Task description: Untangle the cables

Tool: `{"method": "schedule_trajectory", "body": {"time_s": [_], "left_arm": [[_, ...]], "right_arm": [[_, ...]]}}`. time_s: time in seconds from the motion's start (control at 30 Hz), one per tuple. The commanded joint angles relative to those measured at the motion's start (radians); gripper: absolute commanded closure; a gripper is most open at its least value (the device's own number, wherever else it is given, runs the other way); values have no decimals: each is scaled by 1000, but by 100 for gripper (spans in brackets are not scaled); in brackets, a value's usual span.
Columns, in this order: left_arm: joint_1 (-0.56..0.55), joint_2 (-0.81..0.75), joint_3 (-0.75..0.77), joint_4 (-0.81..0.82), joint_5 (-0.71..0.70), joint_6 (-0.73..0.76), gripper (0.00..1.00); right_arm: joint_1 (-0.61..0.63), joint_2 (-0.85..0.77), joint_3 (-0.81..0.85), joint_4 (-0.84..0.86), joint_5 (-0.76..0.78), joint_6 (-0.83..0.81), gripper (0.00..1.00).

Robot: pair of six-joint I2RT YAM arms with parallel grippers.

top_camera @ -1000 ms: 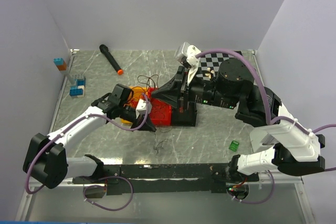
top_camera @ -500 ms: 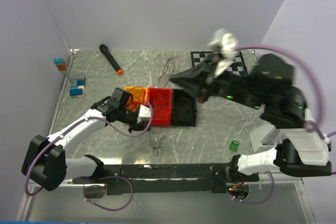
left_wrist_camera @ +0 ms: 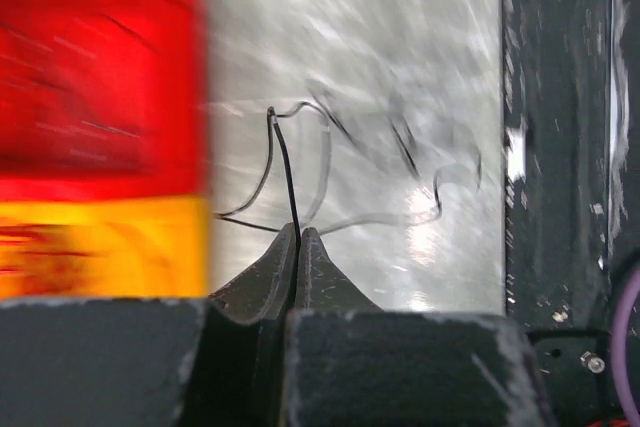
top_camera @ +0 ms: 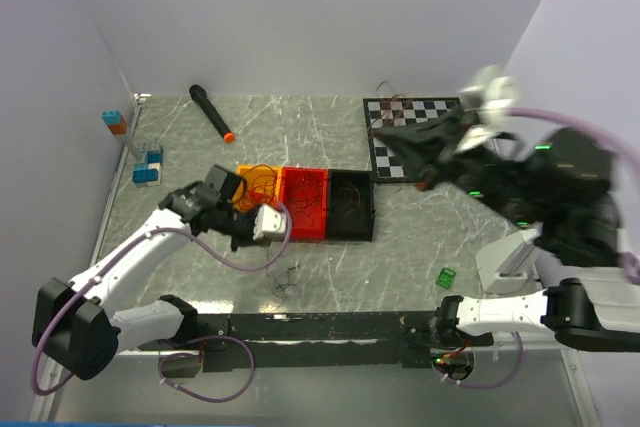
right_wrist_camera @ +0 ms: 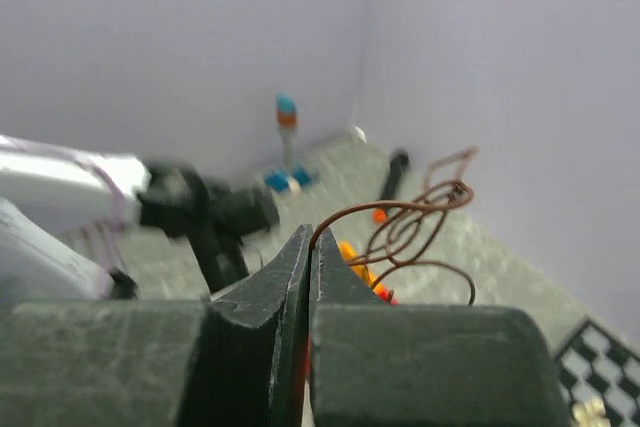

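My left gripper [left_wrist_camera: 298, 230] is shut on a hair-thin black cable [left_wrist_camera: 283, 167], whose loops trail over the table ahead of it. From above, that gripper [top_camera: 284, 245] sits low beside the trays, with the black cable [top_camera: 284, 277] just below it. My right gripper [right_wrist_camera: 310, 232] is shut on a curly brown cable [right_wrist_camera: 420, 217] that hangs in the air. In the top view it [top_camera: 378, 127] is raised over the checkerboard with the brown cable [top_camera: 392, 100] beyond its tip. Orange cables [top_camera: 262, 179] lie in the orange tray and dark cables [top_camera: 305, 202] in the red tray.
Orange [top_camera: 243, 169], red [top_camera: 322, 175] and black [top_camera: 368, 209] trays stand side by side mid-table. A checkerboard mat [top_camera: 440, 107] lies at back right, a black marker [top_camera: 210, 111] at the back, toy blocks [top_camera: 148, 167] at left, a green block [top_camera: 446, 277] at front right.
The right arm swung up and to the right from the trays to over the checkerboard, carrying the brown cable. The left gripper finished shutting on the black cable and dragged it slightly left.
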Motion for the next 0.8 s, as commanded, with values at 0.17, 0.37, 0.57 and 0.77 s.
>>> {"method": "schedule_trajectory", "body": {"time_s": [0.17,0.37,0.57,0.77], "left_arm": [[3,43,614,-249,123,-106,99],[1,53,800,-203,113,-163,99],[3,76,814,-106,7,-233,99],[1,73,753,-71,-1,-236,99]], "right_arm": [[-198,-13,-315,77,-38,44,100],[-284,-16,-495,144,-54,62,100],[-373,-13,-624,221,-107,90,100],[-465,-1,-695,275,-181,105,100]]}}
